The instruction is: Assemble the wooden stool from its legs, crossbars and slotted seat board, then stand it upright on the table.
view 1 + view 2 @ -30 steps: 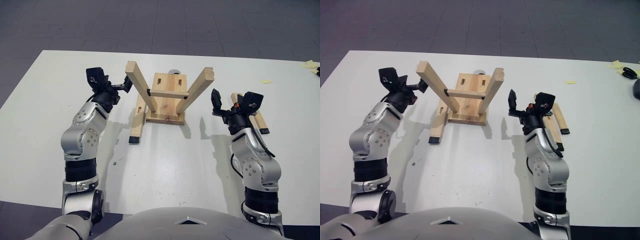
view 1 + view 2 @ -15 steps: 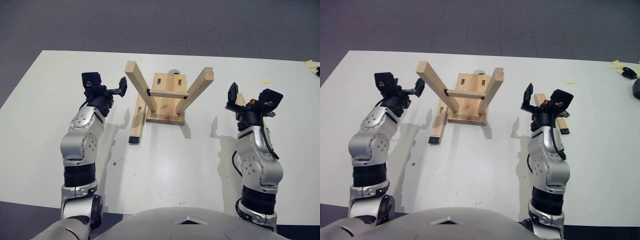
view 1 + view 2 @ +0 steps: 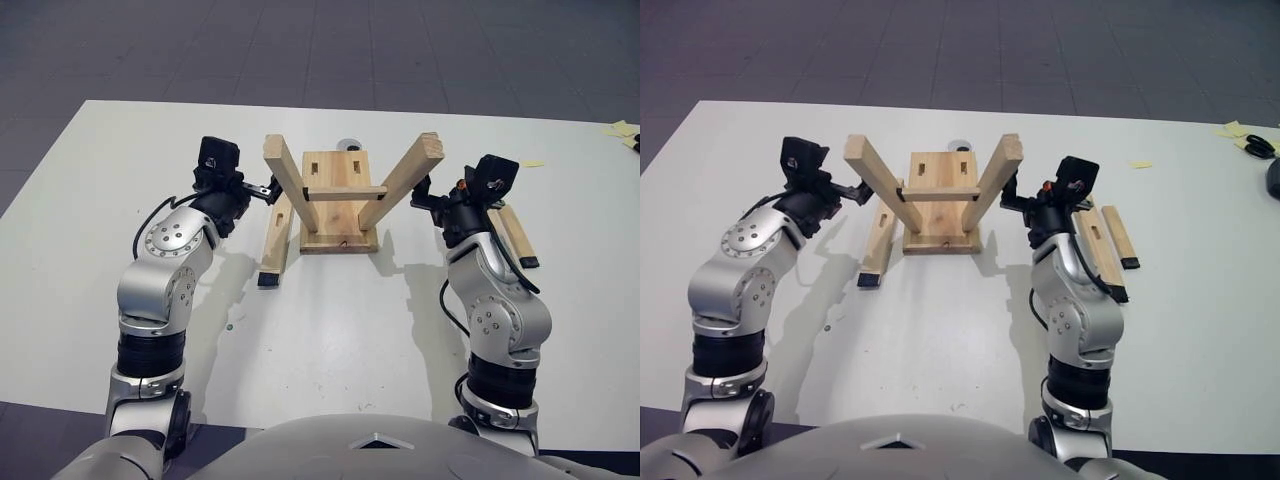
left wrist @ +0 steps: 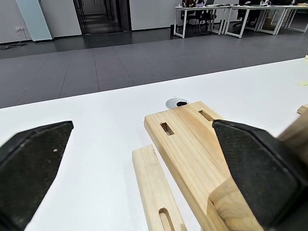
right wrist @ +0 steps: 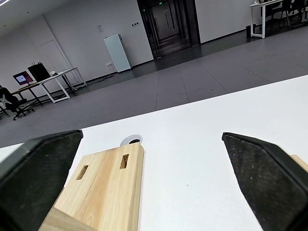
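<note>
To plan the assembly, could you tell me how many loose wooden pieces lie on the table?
3 loose pieces: one left of the seat board, two by the right arm; others may be hidden.

— How does the seat board (image 3: 338, 228) lie?
— Flat on the table at upper centre, pale wood, with slots cut near its far edge.
— And the legs?
— The left upright leg (image 3: 288, 185) and the right upright leg (image 3: 402, 183) rise from it, splayed outward and joined by one crossbar (image 3: 345, 192). A loose leg (image 3: 272, 245) lies flat just left of the board (dark cap on its near end). Two loose pieces (image 3: 1118, 236) lie side by side at right, apart from the board.
</note>
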Available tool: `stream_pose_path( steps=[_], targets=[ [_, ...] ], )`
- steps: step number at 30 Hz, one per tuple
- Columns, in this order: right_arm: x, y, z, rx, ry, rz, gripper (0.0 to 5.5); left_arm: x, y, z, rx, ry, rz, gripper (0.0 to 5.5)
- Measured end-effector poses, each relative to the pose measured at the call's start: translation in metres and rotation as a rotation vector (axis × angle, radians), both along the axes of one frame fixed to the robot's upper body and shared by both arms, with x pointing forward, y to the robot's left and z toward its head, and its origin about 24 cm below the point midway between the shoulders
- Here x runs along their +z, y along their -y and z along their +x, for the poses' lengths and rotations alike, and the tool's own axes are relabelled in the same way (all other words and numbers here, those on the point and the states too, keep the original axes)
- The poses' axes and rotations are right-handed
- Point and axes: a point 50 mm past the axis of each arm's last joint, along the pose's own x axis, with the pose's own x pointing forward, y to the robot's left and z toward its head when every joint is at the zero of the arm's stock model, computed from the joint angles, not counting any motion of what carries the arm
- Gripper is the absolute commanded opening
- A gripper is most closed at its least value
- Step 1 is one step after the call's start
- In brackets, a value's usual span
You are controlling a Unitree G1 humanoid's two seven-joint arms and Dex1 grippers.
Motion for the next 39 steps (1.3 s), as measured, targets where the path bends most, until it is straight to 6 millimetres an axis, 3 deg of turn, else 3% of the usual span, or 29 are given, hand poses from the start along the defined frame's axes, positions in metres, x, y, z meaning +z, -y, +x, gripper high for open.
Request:
stream_pose_path(
  steps=[3, 5, 9, 12, 16, 21, 23, 25, 28, 30, 39],
  targets=[
    [0.001, 0.007, 0.004, 0.009, 0.007, -0.022, 5.4, -0.007, -0.003, 0.004, 0.03, -0.023, 0.0, 5.39],
    [0.009, 0.015, 0.01, -0.022, 0.044, -0.046, 5.4, 0.0, -0.008, 0.01, 0.09, 0.002, -0.031, 5.39],
    [0.043, 0.016, 0.021, -0.033, 0.191, -0.032, 5.4, 0.043, -0.011, 0.025, 0.15, 0.174, -0.104, 5.39],
    [0.085, 0.008, 0.026, 0.016, 0.35, 0.025, 5.4, 0.089, -0.006, 0.031, 0.131, 0.324, -0.173, 5.39],
    [0.14, -0.003, 0.019, 0.111, 0.559, 0.142, 5.4, 0.137, 0.013, 0.023, -0.002, 0.473, -0.273, 5.39],
    [0.184, -0.012, 0.001, 0.213, 0.715, 0.29, 5.4, 0.16, 0.029, 0.01, -0.128, 0.528, -0.321, 5.39],
    [0.182, -0.018, -0.001, 0.263, 0.688, 0.326, 5.4, 0.16, 0.03, 0.007, -0.143, 0.517, -0.334, 5.39],
    [0.162, -0.026, 0.004, 0.306, 0.567, 0.349, 5.4, 0.153, 0.029, 0.006, -0.139, 0.499, -0.33, 5.39],
    [0.089, -0.038, 0.017, 0.359, 0.226, 0.338, 5.4, 0.11, 0.03, 0.017, -0.121, 0.341, -0.291, 5.39],
    [0.084, -0.042, 0.015, 0.404, 0.232, 0.3, 5.4, 0.079, 0.028, 0.025, -0.084, 0.253, -0.267, 5.39],
    [0.08, -0.03, 0.019, 0.371, 0.253, 0.342, 5.4, 0.068, 0.037, 0.015, -0.074, 0.276, -0.315, 5.39]
  ],
)
